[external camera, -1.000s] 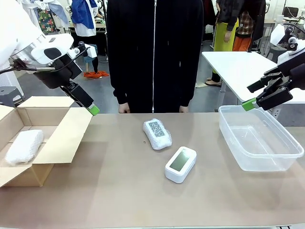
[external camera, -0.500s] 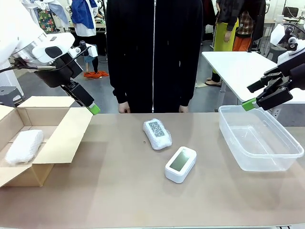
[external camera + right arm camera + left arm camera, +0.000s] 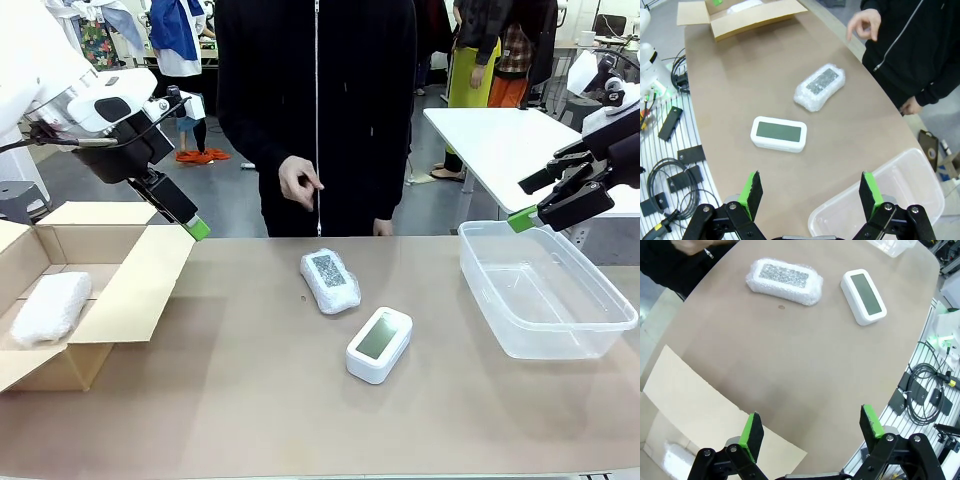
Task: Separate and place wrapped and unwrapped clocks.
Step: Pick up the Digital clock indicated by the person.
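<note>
A bubble-wrapped clock [image 3: 330, 280] [image 3: 785, 280] [image 3: 820, 87] lies mid-table, and the bare white clock [image 3: 380, 344] [image 3: 863, 296] [image 3: 778, 134] sits just in front of it to the right. Another wrapped clock [image 3: 48, 306] [image 3: 677, 461] rests inside the cardboard box [image 3: 130, 285] [image 3: 742, 17] at the left. My left gripper [image 3: 196, 229] [image 3: 812, 426] hovers open above the box's right flap, holding nothing. Above the near left corner of the clear tub [image 3: 545, 290] [image 3: 880, 195], my right gripper [image 3: 522, 218] [image 3: 810, 187] hangs open and empty.
A person in black stands at the far edge, one hand [image 3: 297, 181] [image 3: 864, 23] raised in front of the lower belly, the other [image 3: 384, 228] at the table edge. A white table [image 3: 505, 140] stands behind the tub. Cables lie on the white panel beside the table [image 3: 925, 395].
The person has lifted one hand off the table edge up to about waist height. Neither arm nor any clock has moved.
</note>
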Action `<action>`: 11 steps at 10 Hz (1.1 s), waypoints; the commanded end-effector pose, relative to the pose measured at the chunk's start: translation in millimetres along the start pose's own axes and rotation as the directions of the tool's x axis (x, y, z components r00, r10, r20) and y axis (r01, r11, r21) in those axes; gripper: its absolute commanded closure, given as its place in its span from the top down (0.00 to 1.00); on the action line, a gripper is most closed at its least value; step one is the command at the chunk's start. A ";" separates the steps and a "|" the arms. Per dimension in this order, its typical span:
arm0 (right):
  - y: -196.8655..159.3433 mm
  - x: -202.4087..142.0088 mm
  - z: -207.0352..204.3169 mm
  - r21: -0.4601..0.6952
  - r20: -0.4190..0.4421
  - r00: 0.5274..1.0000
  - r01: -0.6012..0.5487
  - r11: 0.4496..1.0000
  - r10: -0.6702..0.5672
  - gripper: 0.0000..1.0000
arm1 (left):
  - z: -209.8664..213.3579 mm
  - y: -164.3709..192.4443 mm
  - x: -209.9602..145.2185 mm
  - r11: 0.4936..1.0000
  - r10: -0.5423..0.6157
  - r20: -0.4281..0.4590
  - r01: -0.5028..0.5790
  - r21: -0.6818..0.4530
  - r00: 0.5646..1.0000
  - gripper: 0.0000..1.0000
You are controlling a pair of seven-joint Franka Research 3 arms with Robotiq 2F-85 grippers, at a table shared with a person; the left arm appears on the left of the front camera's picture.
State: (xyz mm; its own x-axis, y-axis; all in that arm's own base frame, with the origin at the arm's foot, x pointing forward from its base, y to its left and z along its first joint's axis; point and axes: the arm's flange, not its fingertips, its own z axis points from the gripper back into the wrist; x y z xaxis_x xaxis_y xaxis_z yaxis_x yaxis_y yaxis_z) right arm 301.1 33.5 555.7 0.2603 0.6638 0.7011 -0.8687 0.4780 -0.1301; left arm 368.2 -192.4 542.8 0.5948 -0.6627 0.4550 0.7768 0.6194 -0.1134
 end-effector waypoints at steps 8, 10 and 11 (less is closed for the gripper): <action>-1.7 -1.0 -2.2 0.021 0.014 1.000 -0.002 1.000 0.001 1.00 | -0.9 -0.4 -3.3 1.000 0.001 0.012 -0.001 0.008 1.000 1.00; -1.7 -1.0 -2.2 0.021 0.014 1.000 -0.002 1.000 0.001 1.00 | -0.9 -0.4 -3.3 1.000 0.001 0.012 -0.001 0.008 1.000 1.00; -1.7 -1.0 -2.2 0.021 0.014 1.000 -0.002 1.000 0.001 1.00 | -0.9 -0.4 -3.3 1.000 0.001 0.012 -0.001 0.008 1.000 1.00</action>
State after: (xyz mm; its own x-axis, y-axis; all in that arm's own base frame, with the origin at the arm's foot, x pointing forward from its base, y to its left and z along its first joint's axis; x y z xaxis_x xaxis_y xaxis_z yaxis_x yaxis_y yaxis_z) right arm 301.1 33.5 555.7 0.2603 0.6638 0.7011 -0.8687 0.4780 -0.1301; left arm 368.2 -192.4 542.8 0.5949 -0.6627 0.4550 0.7768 0.6195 -0.1134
